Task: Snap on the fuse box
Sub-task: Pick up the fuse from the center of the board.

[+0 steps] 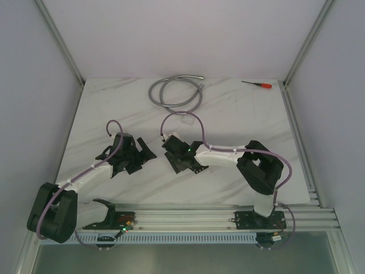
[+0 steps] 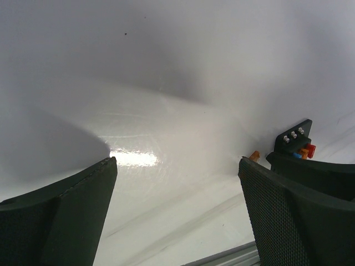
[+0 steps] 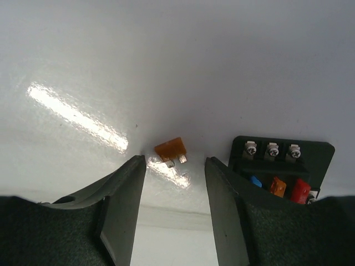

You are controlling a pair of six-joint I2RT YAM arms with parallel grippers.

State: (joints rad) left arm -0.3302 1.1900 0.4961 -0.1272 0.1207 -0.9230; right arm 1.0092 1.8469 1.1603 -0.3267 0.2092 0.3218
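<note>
We find bare table [image 2: 166,111] between and ahead of the wide-spread fingers of our left gripper [image 2: 177,162], but just off one finger the fuse box [image 2: 294,138] stands in the way of a sideways sweep. A loose orange fuse [image 3: 170,148] lies on the table at the tips of our right gripper [image 3: 175,159], whose fingers are parted, and the fuse box sits just beside one of them. From above, both grippers crowd mid-table with little room between them, while the far side is open except for a coiled hose [image 1: 177,91] and a screwdriver [image 1: 258,84] near the back edge.
</note>
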